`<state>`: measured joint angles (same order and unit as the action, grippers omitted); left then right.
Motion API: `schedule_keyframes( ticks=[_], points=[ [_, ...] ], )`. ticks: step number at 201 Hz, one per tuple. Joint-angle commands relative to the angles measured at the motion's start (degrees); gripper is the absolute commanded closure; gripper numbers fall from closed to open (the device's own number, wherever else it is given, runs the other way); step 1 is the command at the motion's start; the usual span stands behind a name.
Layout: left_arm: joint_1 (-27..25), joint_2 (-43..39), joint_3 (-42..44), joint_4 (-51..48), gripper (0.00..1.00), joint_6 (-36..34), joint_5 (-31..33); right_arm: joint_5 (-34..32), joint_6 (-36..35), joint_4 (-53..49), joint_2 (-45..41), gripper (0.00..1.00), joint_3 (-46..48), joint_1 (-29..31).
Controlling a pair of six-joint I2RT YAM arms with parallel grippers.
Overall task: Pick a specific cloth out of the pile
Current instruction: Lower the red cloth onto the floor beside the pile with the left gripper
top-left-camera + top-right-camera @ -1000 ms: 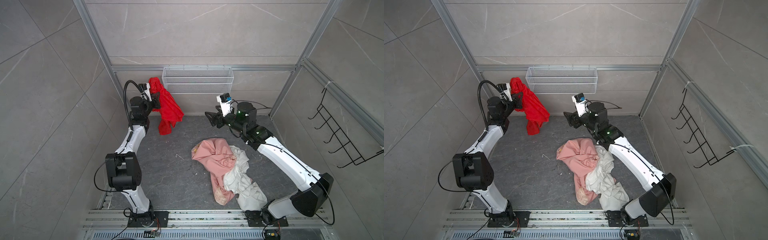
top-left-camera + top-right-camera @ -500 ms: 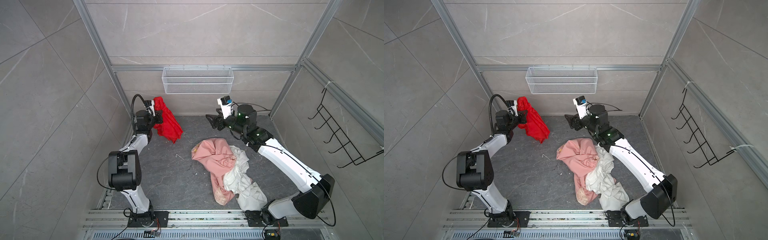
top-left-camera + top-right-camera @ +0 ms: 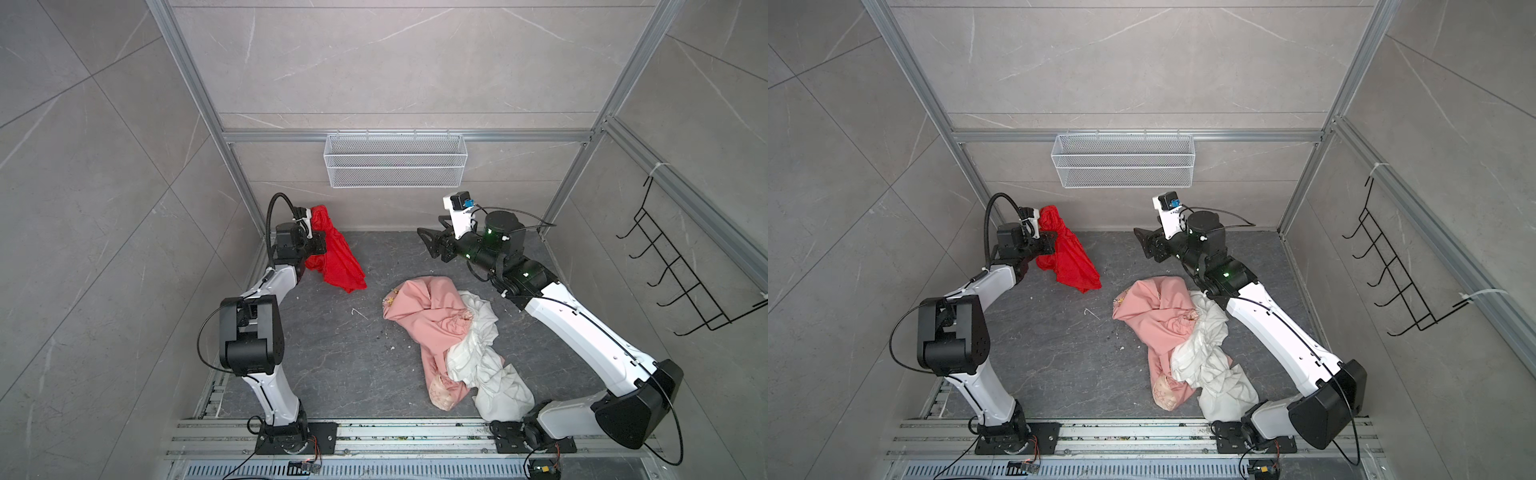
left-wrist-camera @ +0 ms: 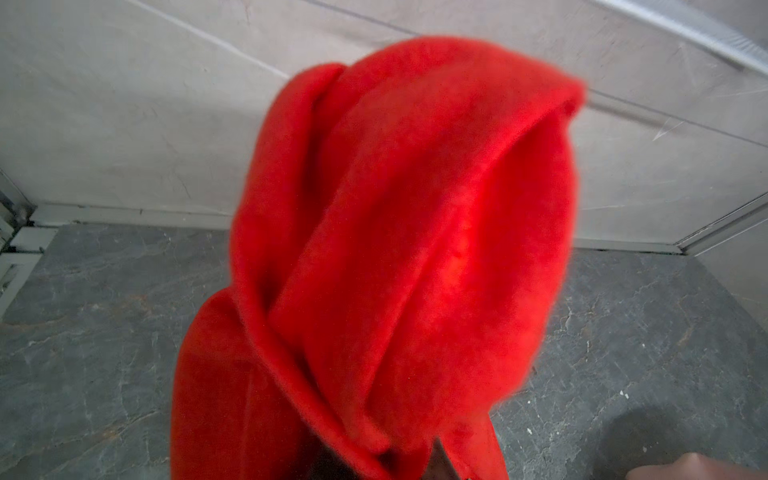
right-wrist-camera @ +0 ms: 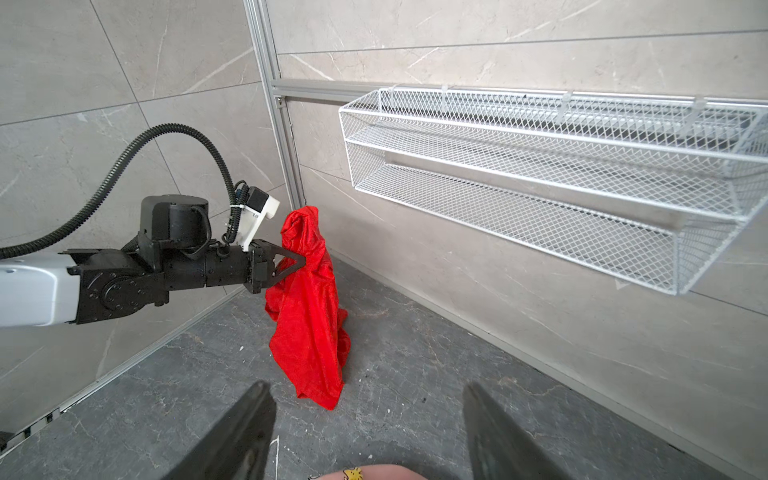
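A dark grey, veined bench (image 3: 332, 353) is sitting inside a booth of pale marbled wall panels (image 3: 395, 62), with one white wire basket (image 3: 395, 166) hanging on the back wall and one black hook rack (image 3: 685, 282) on the side. Three cloths are showing. The red cloth (image 3: 338, 262) is hanging from the left tool (image 3: 321, 243), which is clamped on its upper part near the back left corner. Its lower end is draping down to the bench, well apart from the pile (image 3: 449, 332), where one pink cloth (image 3: 419, 307) and one white cloth (image 3: 482, 357) are lying tangled together. The right tool (image 5: 370, 415) is hovering with its jaws apart, holding nothing
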<state>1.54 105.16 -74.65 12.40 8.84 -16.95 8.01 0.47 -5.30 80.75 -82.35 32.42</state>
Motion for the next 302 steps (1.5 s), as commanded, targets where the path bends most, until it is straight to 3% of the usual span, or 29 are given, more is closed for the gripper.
schedule_keyframes(
  ticks=[1,78,150,249,302],
  points=[
    [0.2,0.9,-4.1,-8.1,1.0,-2.0,1.9,0.5,1.3,1.1,-1.3,0.26,0.8,-0.3],
    [0.0,8.0,-19.0,-33.1,1.0,-1.4,4.1,0.8,2.1,1.2,-1.6,0.26,1.1,-0.3],
    [-0.1,13.7,-26.9,-43.1,1.0,-0.8,2.4,-0.1,2.8,1.0,-2.0,0.27,3.8,-0.3],
    [-1.9,20.0,-32.0,-45.8,1.0,-2.0,0.1,-1.2,3.7,0.8,-1.5,0.27,6.5,-0.4],
    [-5.1,21.6,-32.3,-46.0,0.9,-4.3,-0.4,-0.9,4.1,0.9,-0.4,0.27,6.2,-0.4]
  ],
)
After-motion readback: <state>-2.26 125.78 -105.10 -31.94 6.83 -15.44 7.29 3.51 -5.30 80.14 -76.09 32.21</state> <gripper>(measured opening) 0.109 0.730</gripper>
